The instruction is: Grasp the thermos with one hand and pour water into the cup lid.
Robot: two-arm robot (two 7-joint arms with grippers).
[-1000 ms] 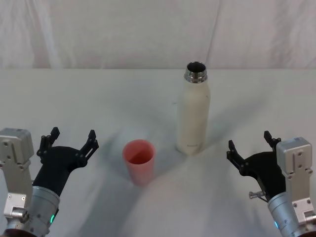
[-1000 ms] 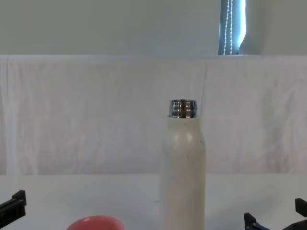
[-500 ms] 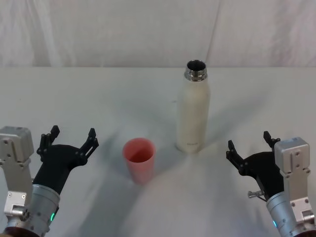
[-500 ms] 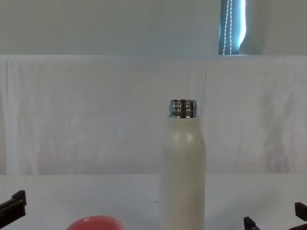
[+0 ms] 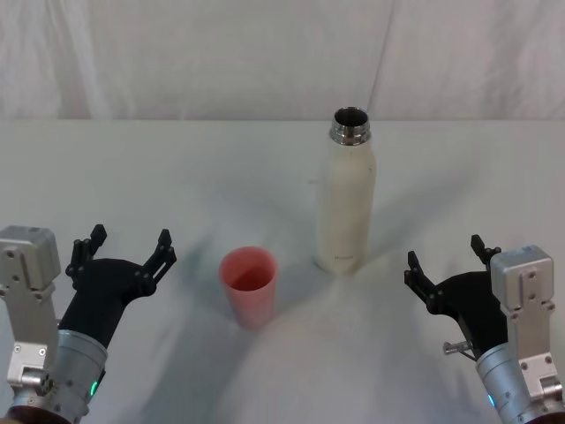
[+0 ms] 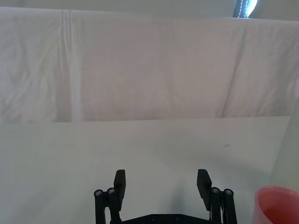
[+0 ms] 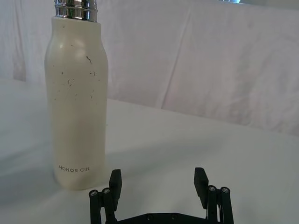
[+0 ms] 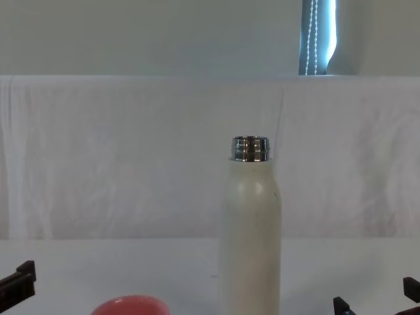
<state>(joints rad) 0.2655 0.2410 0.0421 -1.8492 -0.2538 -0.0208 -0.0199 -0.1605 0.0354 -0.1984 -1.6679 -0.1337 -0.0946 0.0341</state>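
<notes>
Head view: thermos (image 5: 345, 196) upright on the white table (image 5: 159, 177), cap off, steel neck exposed. Cup lid (image 5: 249, 287) upright, mouth up, nearer the robot than the thermos and apart from it. Left gripper (image 5: 124, 251) released, fingers spread, holding nothing; cup lid lies to its right, near but not touching. Right gripper (image 5: 445, 261) released, fingers spread, empty; thermos stands ahead of it and to its left, apart. Right wrist view: thermos (image 7: 77, 100) beyond the fingertips, grey lettering near base.
</notes>
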